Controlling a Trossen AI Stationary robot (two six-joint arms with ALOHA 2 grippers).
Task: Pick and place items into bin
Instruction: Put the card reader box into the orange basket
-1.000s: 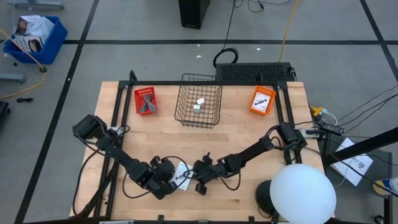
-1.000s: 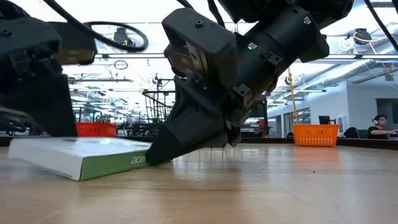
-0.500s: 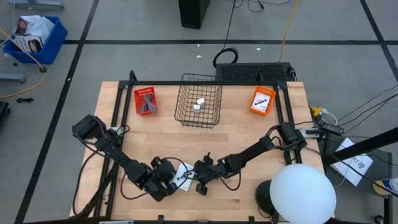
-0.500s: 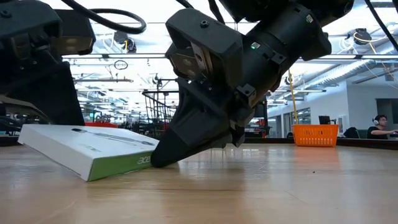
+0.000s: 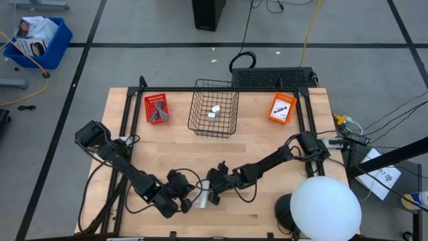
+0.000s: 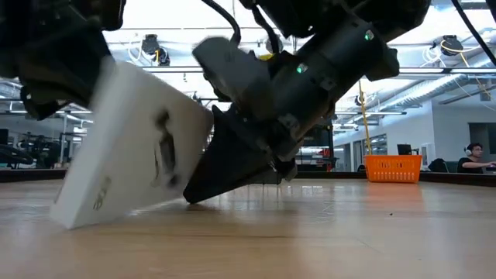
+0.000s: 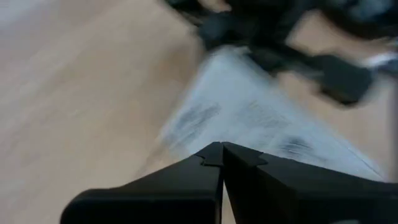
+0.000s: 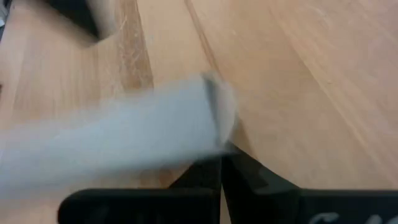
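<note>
Left gripper (image 5: 189, 201), fingers together, presses on the white packet (image 6: 132, 147), which stands tilted on one edge at the near middle of the table (image 5: 267, 144). Right gripper (image 5: 211, 194), also closed, braces against its side. Packet appears light, stiff and smooth-faced; grip across its thin edges is advisable. Wire bin (image 5: 214, 109) stands well apart at the far side.

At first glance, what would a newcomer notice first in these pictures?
Both grippers meet at the table's near middle: the left gripper and right gripper work on a white box, tipped up on one edge. Farther back stands a wire basket holding two white cubes, between a red bin and an orange bin.
</note>
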